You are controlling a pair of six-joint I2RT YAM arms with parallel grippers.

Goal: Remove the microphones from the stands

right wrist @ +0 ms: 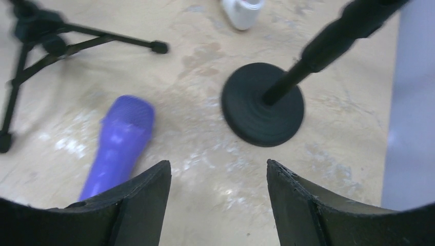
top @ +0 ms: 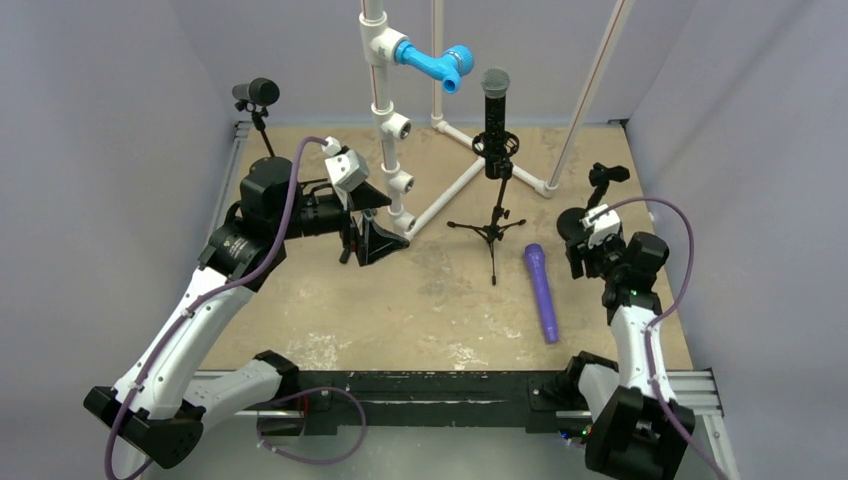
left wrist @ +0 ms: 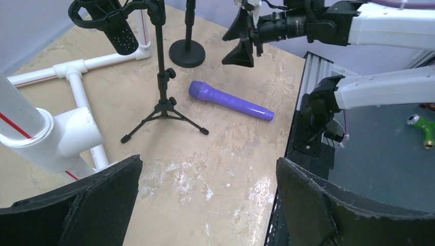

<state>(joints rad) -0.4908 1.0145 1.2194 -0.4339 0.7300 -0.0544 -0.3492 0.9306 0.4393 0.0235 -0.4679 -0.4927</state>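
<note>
A purple microphone (top: 541, 292) (left wrist: 230, 100) (right wrist: 115, 146) lies flat on the tan table, right of centre. Just right of its head stands a black round-base stand (right wrist: 262, 105) (left wrist: 187, 53) whose top clip (top: 606, 175) holds nothing. My right gripper (top: 578, 250) (right wrist: 218, 164) (left wrist: 241, 43) hovers open over the table between the purple head and that base, with nothing between its fingers. A black microphone (top: 496, 110) (left wrist: 115, 31) sits upright in a tripod stand (top: 492, 232) (left wrist: 163, 102) at centre back. My left gripper (top: 362, 245) (left wrist: 209, 161) is wide open and empty, left of the tripod.
A white PVC pipe frame (top: 385, 120) (left wrist: 72, 69) with a blue fitting (top: 432, 65) rises at the back. A small black microphone on a thin stand (top: 258, 95) is at the back left corner. The black base rail (top: 440, 385) runs along the near edge.
</note>
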